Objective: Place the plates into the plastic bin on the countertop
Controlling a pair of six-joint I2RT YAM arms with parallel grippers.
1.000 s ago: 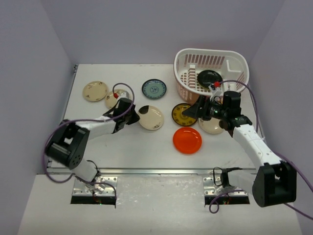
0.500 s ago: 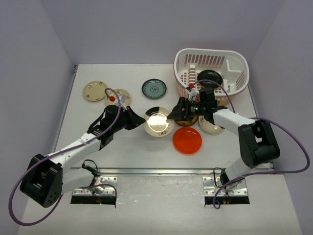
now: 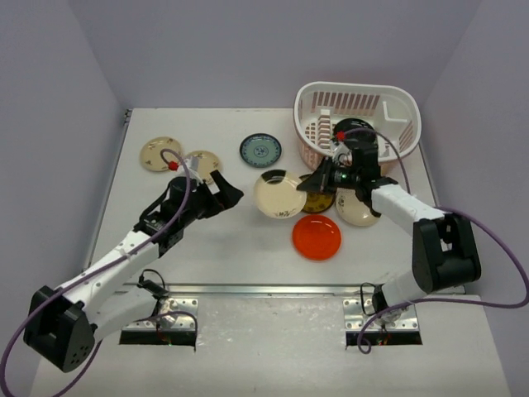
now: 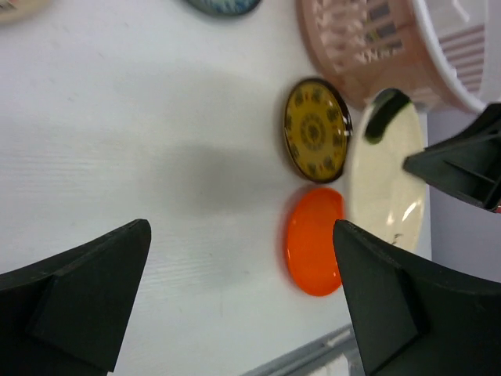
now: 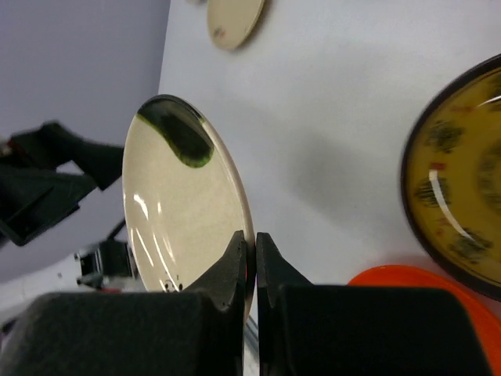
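The cream plate with a dark patch (image 3: 278, 195) (image 5: 178, 196) (image 4: 388, 175) hangs tilted above the countertop (image 3: 215, 240), my right gripper (image 3: 309, 184) (image 5: 251, 240) shut on its rim. My left gripper (image 3: 225, 195) (image 4: 241, 235) stands open a little to the left of it, with nothing between its fingers. Behind the right arm stands the plastic bin (image 3: 388, 98) (image 4: 368, 55), with a black plate (image 3: 364, 141) inside. On the table lie the brown-gold plate (image 3: 321, 203) (image 4: 315, 129) (image 5: 462, 196), the orange plate (image 3: 316, 237) (image 4: 313, 251), a cream plate (image 3: 360, 213), a blue plate (image 3: 260, 150) and two cream floral plates (image 3: 160, 153) (image 3: 202, 160).
Grey walls close in the table on the left, back and right. A metal strip (image 3: 273, 289) runs along the front edge. The right arm's purple cable (image 3: 488, 240) loops out to the right.
The left gripper has let go of the cream plate with the dark patch and drawn back left. The right gripper has shut on the plate's rim and holds it alone.
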